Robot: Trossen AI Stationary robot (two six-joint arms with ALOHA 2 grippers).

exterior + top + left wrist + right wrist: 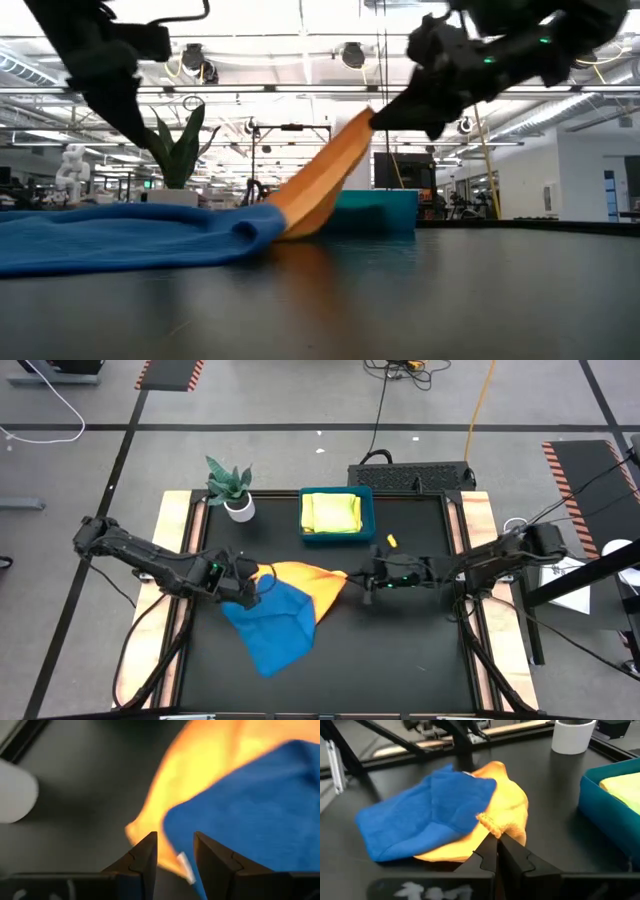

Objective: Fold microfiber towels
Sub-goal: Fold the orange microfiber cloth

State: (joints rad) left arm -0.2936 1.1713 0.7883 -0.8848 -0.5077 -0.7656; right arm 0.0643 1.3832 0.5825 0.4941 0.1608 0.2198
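Right wrist view: right gripper (496,839) pinches the orange towel's (512,812) corner; bare table (555,810) beside it; left wrist view: left gripper (175,851) parted at the blue towel's (260,815) edge.

Black table (400,650) carries towels (275,625), tray (337,538), plant (232,488).

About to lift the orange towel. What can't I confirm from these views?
- Orange towel: its left part lies hidden under the blue towel, every view.
- Left pincer: whether it touches cloth, blurred in the left wrist view.
- Tray: count of folded towels, too small.

Blue towel (272,624), orange towel (312,582), yellow-green towels (332,513), teal tray (337,539)
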